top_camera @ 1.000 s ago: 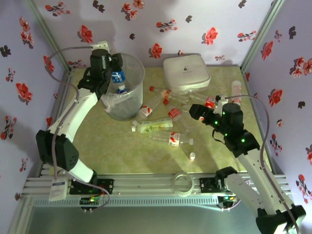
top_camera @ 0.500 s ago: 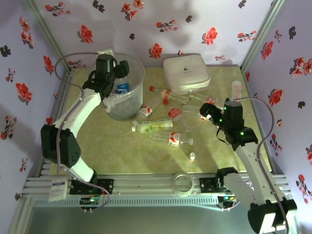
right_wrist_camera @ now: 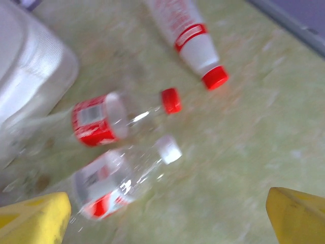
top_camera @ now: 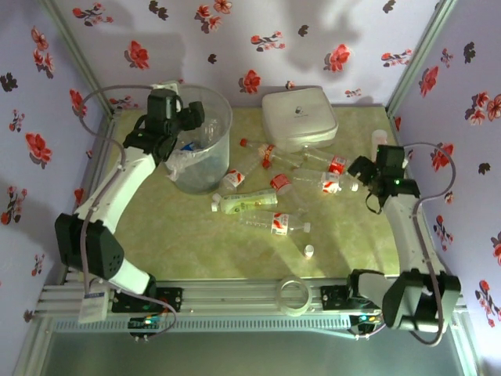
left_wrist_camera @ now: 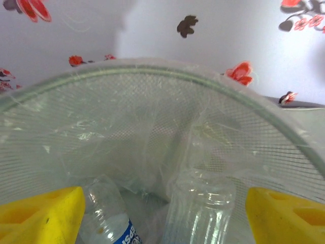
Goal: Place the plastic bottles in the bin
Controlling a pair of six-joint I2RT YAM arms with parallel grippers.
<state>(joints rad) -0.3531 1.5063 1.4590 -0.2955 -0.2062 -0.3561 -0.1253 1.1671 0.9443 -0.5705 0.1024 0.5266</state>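
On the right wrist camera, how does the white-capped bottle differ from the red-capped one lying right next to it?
The white-capped bottle has a pale label with red patches; the red-capped bottle wears a mostly red band. The white-capped bottle lies nearer the camera, the red-capped bottle nearer the white box. Both are clear, on their sides, caps pointing the same way.

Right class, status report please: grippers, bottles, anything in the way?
Left gripper open above bin, blue-label bottle inside. Right gripper open over loose bottles. White box beside them.
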